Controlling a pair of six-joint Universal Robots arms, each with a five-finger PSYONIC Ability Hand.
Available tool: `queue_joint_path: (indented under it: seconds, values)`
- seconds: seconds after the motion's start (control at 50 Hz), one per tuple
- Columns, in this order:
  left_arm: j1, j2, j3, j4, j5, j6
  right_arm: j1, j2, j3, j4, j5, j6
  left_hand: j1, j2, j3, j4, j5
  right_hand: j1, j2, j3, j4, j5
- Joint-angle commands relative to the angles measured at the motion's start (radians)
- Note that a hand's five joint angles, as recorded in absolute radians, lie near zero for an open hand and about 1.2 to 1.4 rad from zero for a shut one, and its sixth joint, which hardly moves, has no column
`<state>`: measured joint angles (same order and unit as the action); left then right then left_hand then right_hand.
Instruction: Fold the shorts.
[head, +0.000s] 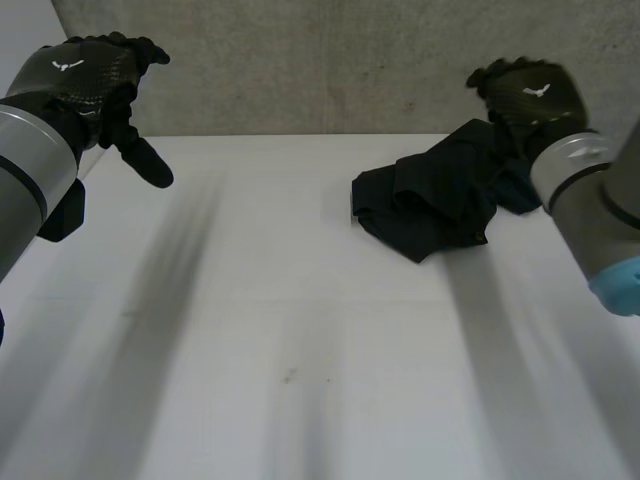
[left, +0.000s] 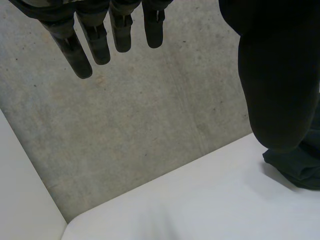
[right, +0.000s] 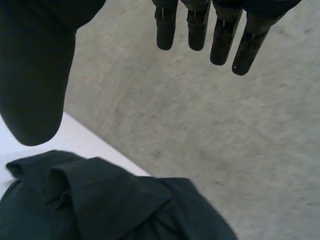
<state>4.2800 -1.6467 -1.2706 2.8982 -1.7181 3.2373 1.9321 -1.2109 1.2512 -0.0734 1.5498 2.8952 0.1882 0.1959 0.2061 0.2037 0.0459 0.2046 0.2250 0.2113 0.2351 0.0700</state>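
One rumpled heap of dark shorts (head: 430, 195) on smooth white table (head: 300, 350).

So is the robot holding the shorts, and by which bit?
Nothing is held. The left hand and right hand are both open, and the shorts lie crumpled on the table.

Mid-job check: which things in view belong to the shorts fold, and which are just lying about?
For the job:
- shorts, dark, crumpled at the table's far right
- right hand, open, close by the shorts
- left hand, open, well away from them

Not part of it:
- table, white
- concrete floor behind it
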Motion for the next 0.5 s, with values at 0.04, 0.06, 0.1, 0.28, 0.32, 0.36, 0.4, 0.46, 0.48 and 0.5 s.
queue_joint_path:
  seconds: [0.04, 0.06, 0.1, 0.28, 0.32, 0.36, 0.4, 0.46, 0.48, 0.5]
  values:
    - [0.001, -0.013, -0.018, 0.029, -0.002, 0.002, -0.004, 0.397, -0.343, 0.090, -0.128, 0.002, -0.010, -0.018, -0.028, -0.025, -0.042, -0.030, -0.050, -0.037, -0.061, -0.070]
    - [0.001, -0.016, -0.019, 0.030, -0.002, 0.002, -0.005, 0.445, -0.386, 0.096, -0.134, 0.006, -0.010, -0.018, -0.028, -0.025, -0.042, -0.030, -0.050, -0.037, -0.061, -0.070]
    - [0.000, -0.019, -0.019, 0.032, -0.003, 0.002, -0.005, 0.575, -0.506, 0.096, -0.135, 0.004, -0.010, -0.018, -0.028, -0.025, -0.042, -0.030, -0.050, -0.037, -0.061, -0.070]
    - [0.003, -0.035, -0.018, 0.036, -0.005, 0.002, -0.005, 0.928, -0.883, 0.109, -0.030, -0.014, -0.010, -0.018, -0.028, -0.025, -0.042, -0.030, -0.050, -0.037, -0.061, -0.070]
    - [0.004, -0.035, -0.018, 0.036, -0.006, 0.002, -0.005, 0.958, -0.927, 0.110, -0.001, -0.027, -0.010, -0.018, -0.028, -0.025, -0.042, -0.030, -0.050, -0.037, -0.061, -0.070]
    - [0.006, -0.036, -0.018, 0.039, -0.006, 0.002, -0.004, 0.964, -0.947, 0.107, 0.013, -0.043, -0.010, -0.018, -0.028, -0.025, -0.042, 0.743, 0.723, 0.737, 0.713, 0.703]
    - [0.006, -0.036, -0.018, 0.042, -0.006, 0.002, -0.001, 0.955, -0.940, 0.110, 0.009, -0.051, -0.010, -0.018, -0.028, -0.025, -0.042, 1.190, 1.170, 1.183, 1.160, 1.150]
    - [0.008, -0.035, -0.018, 0.042, -0.006, 0.002, 0.008, 0.866, -0.882, 0.122, -0.022, -0.053, -0.010, -0.018, -0.028, -0.025, -0.042, 1.192, 1.171, 1.185, 1.161, 1.152]
    - [0.008, -0.035, -0.018, 0.042, -0.006, 0.002, 0.010, 0.831, -0.850, 0.130, -0.036, -0.054, -0.010, -0.018, -0.028, -0.025, -0.042, 1.192, 1.171, 1.185, 1.161, 1.152]
    - [0.008, -0.035, -0.018, 0.042, -0.006, 0.001, 0.010, 0.755, -0.775, 0.145, -0.074, -0.054, -0.010, -0.018, -0.028, -0.025, -0.042, 1.192, 1.171, 1.185, 1.161, 1.152]
